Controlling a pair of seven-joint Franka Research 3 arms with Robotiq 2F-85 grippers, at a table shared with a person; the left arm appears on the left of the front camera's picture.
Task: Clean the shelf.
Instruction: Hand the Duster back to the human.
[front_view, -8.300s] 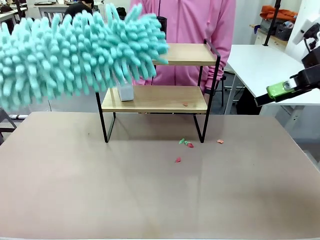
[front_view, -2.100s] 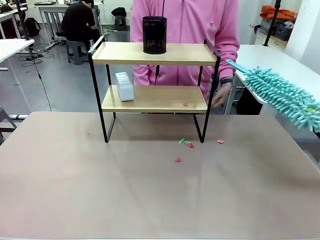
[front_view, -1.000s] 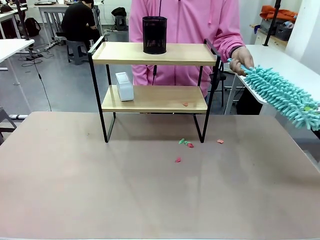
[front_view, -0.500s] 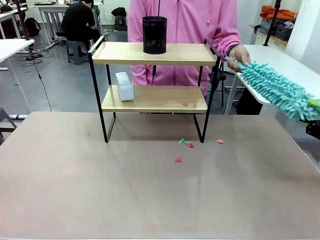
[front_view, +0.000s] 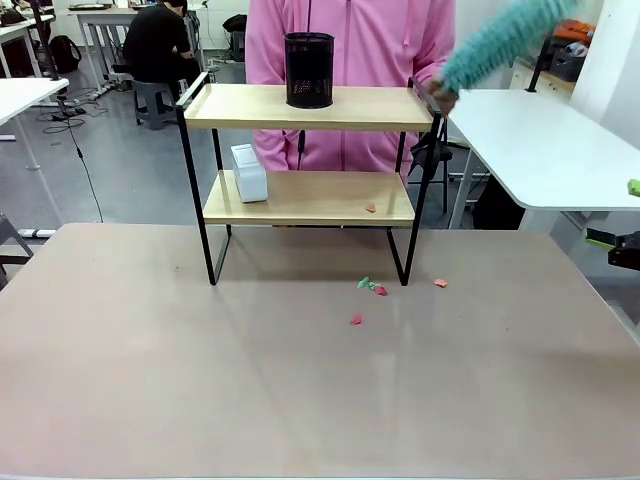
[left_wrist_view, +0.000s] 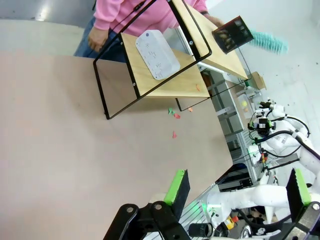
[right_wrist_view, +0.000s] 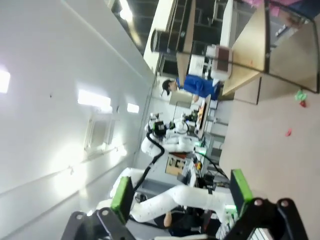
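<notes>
**Two-tier shelf on the table, both grippers standing open and empty**

The shelf (front_view: 310, 180) is standing at the far middle of the matte beige table (front_view: 300, 380): two flat, light wooden boards are sitting in a thin black metal frame with low side rails on top. A black mesh cylinder cup (front_view: 309, 69) is resting on the upper board; a white rounded box (front_view: 249, 172) is lying on the lower one. Small pink and green scraps (front_view: 372, 287) are lying on the table by the right front leg, and one pink scrap is sitting on the lower board.

A person's hand (front_view: 441, 95), blurred, is holding a fluffy teal duster (front_view: 505, 40) just beyond the shelf's top right corner; its tip is being cut off by the picture's upper edge.

The right gripper (right_wrist_view: 180, 192) is showing its green pads spread wide, holding nothing; the shelf is lying well apart from it. The left gripper (left_wrist_view: 237, 186) is likewise standing wide and empty, with the shelf far beyond its fingers.
</notes>
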